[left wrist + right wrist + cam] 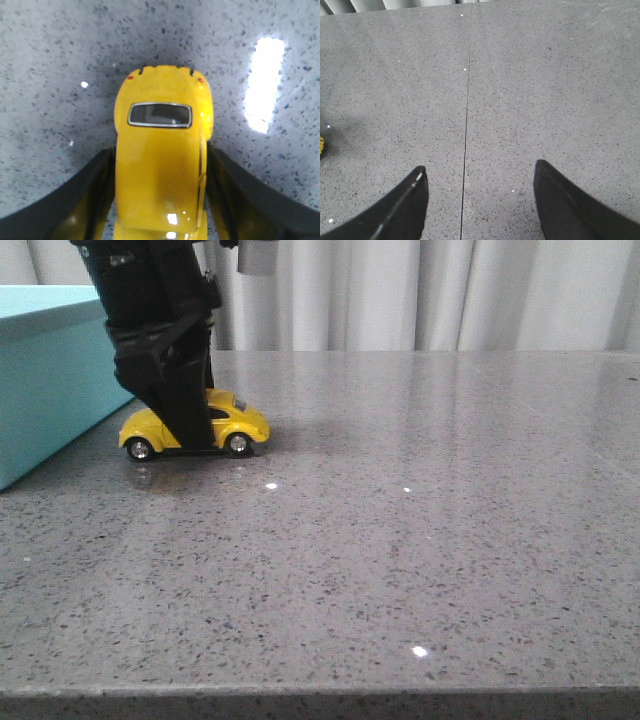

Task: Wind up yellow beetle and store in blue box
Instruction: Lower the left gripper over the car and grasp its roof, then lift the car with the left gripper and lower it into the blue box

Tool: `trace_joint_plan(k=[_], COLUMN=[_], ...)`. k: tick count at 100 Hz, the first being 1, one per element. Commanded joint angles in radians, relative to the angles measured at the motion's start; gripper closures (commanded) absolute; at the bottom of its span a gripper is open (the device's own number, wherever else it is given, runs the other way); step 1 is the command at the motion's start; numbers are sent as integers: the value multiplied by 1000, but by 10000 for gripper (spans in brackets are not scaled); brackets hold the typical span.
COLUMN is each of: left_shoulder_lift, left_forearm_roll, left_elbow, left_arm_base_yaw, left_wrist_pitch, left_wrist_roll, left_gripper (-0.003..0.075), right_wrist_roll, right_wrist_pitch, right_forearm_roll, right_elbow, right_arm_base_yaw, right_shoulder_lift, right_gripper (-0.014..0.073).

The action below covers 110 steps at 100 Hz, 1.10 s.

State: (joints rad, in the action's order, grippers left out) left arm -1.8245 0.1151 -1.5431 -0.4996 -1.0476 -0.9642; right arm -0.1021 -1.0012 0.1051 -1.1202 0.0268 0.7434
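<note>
Left gripper clamps beetle across its sides, wheels on table; small, rigid, glossy, likely slippery. Right gripper spread, empty.

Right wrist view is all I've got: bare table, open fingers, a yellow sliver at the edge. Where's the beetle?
Observer: The yellow beetle stands on its wheels on the table, with the left gripper down over its middle.
Operator: Gripped?
Observer: The left wrist view shows the fingers flanking both sides of the car body; I can't confirm firm contact.
Operator: Box position?
Observer: The blue box sits at the front view's left edge, just beyond the car, not touching it.
</note>
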Motion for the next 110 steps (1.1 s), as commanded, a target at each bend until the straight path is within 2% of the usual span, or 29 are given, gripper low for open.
trace_joint_plan(k=[1,34,59,89,110], left_shoulder_lift=[54,56,72,112,112], left_forearm_roll=[18,12,-31,-42,-7], left_elbow=[-62,-312,-529,-520,-407], left_arm_base_yaw=[-8,-8,70,295,409], left_wrist_pitch=[-1,-143,-222,-222,-222], left_wrist_roll=[1,102,249,401,456], left_gripper=[408,408,407,408,408], right_wrist_roll=[9,9,9,9,9], right_wrist_pitch=[59,58,56,45,45], right_forearm_roll=[3,3,9,9,9], right_elbow=[-22,-22,-22,-22,-22], right_arm_base_yaw=[-5,-5,-5,-5,-5], right_shoulder_lift=[-5,-5,-5,-5,-5], right_gripper=[127,127,127,127,127])
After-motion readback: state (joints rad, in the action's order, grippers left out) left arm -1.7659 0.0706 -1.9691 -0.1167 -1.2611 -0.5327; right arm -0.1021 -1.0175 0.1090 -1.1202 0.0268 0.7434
